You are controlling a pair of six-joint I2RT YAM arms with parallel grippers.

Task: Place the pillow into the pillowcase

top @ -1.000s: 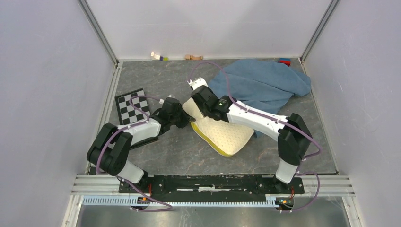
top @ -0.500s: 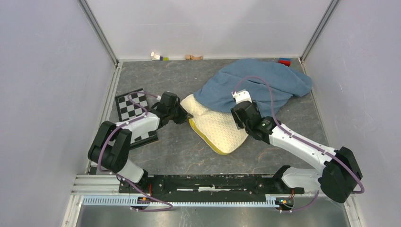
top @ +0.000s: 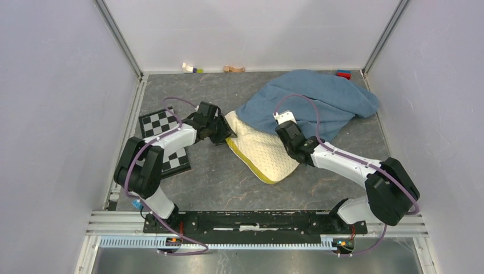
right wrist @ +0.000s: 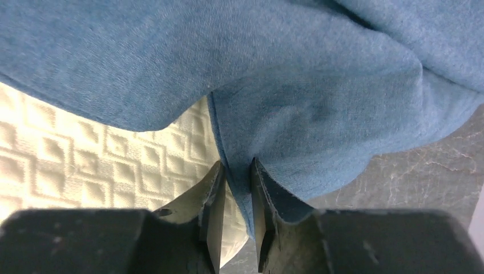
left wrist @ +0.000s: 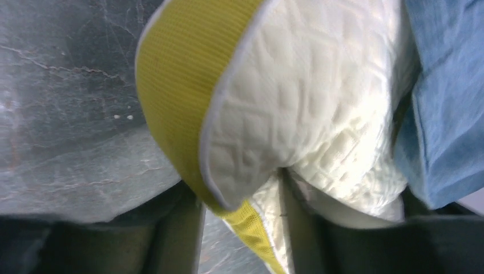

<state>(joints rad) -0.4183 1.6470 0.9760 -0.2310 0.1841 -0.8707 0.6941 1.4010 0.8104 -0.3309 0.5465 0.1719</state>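
Note:
The cream-white pillow (top: 262, 151) lies mid-table, its yellow band along the near-left edge. The dusty-blue pillowcase (top: 319, 100) lies behind it and drapes over its far end. My left gripper (top: 224, 134) sits at the pillow's far-left corner. In the left wrist view its jaws (left wrist: 240, 228) stand open around the yellow-banded corner of the pillow (left wrist: 297, 103), with the pillowcase (left wrist: 445, 114) at the right. My right gripper (top: 281, 123) is at the cloth's edge over the pillow. In the right wrist view it (right wrist: 237, 194) is closing on the pillowcase (right wrist: 285, 68) hem, beside the pillow (right wrist: 85, 160).
A black-and-white checkerboard (top: 165, 142) lies under the left arm. Small toys (top: 192, 68) and a wooden piece (top: 234, 69) sit at the back wall, and a red-and-blue block (top: 343, 73) in the back right corner. Grey walls close in on both sides.
The right arm swung from the pillow's left to its right, and the pillowcase came over the pillow's far end. The right jaws began closing on the hem. The left jaws opened.

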